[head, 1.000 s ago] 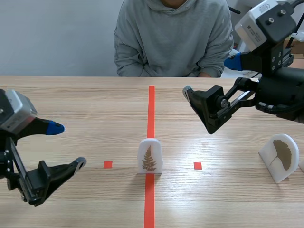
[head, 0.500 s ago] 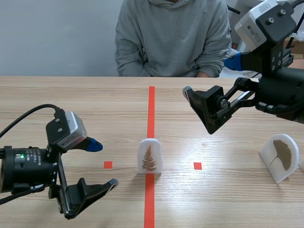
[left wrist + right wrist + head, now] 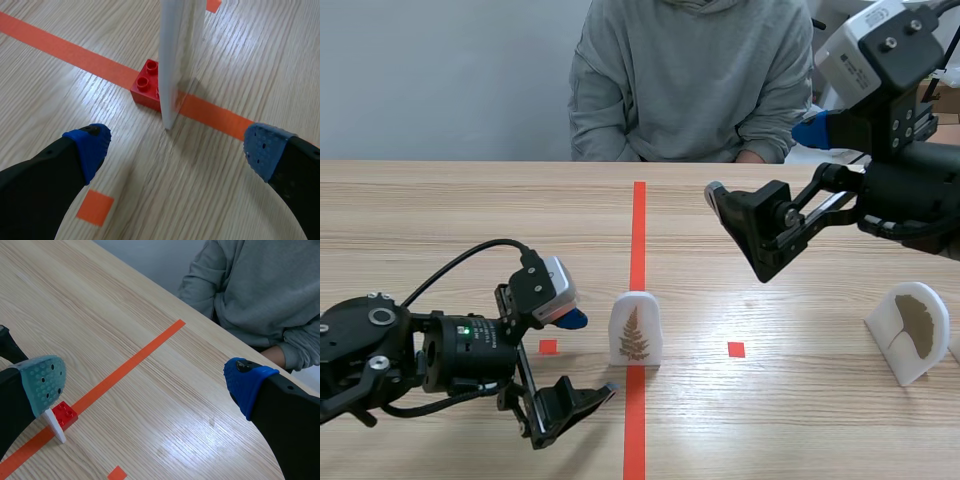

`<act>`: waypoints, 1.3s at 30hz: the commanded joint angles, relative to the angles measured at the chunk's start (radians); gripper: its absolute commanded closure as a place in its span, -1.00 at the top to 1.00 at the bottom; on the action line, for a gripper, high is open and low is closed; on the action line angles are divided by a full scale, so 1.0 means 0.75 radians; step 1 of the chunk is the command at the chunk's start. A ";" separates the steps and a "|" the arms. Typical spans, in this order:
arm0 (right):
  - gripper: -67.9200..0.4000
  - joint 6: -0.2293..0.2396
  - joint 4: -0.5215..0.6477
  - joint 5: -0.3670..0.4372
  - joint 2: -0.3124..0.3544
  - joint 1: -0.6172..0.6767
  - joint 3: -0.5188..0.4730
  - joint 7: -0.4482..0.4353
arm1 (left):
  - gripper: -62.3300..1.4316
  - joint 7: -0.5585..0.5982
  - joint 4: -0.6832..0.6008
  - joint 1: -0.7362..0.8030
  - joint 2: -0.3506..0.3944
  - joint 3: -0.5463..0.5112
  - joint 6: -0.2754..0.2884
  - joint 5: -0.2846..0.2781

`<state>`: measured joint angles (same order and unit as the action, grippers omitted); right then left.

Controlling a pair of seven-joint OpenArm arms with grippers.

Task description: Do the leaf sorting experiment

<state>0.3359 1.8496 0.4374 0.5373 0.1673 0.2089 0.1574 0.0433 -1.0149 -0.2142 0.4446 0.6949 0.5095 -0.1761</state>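
A white arch-shaped card with a brown fern leaf (image 3: 635, 330) stands upright on the red centre line. My left gripper (image 3: 588, 355) is open just left of it, low over the table. In the left wrist view the card (image 3: 177, 55) shows edge-on on its red brick base (image 3: 146, 90), just ahead of the open left gripper (image 3: 178, 147). A second white card with a ginkgo leaf (image 3: 917, 325) stands at the far right. My right gripper (image 3: 760, 162) hangs open, raised above the table right of centre, holding nothing. From it the fern card (image 3: 54, 426) and red brick (image 3: 65, 415) show far below.
A person in a grey hoodie (image 3: 690, 80) sits across the table, the sleeve (image 3: 260, 285) near the far edge. A red tape line (image 3: 638, 230) runs down the middle, with small red squares (image 3: 736, 349) on either side.
My left arm has swung in from the left edge toward the fern card, staying open. The right arm has not moved.
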 commanded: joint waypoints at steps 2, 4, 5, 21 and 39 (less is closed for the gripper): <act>0.97 -0.004 0.003 0.015 0.004 -0.009 -0.018 -0.024 | 0.82 0.042 0.002 -0.033 -0.043 -0.009 0.003 -0.016; 0.97 -0.004 0.003 0.015 0.004 -0.009 -0.018 -0.024 | 0.82 0.057 0.032 -0.047 -0.071 -0.009 0.003 0.008; 0.97 -0.004 0.003 0.015 0.004 -0.009 -0.018 -0.024 | 0.82 0.064 0.048 -0.049 -0.085 -0.009 0.003 0.031; 0.97 -0.004 0.003 0.015 0.004 -0.009 -0.018 -0.024 | 0.09 0.126 0.112 -0.051 -0.127 -0.009 -0.007 0.077; 0.97 -0.004 0.003 0.015 0.004 -0.009 -0.018 -0.024 | -0.81 0.128 0.112 -0.050 -0.127 -0.009 -0.007 0.015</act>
<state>0.3359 1.8496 0.4374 0.5373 0.1673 0.2089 0.1574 0.1249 -0.9123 -0.2462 0.3523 0.6941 0.5018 -0.1577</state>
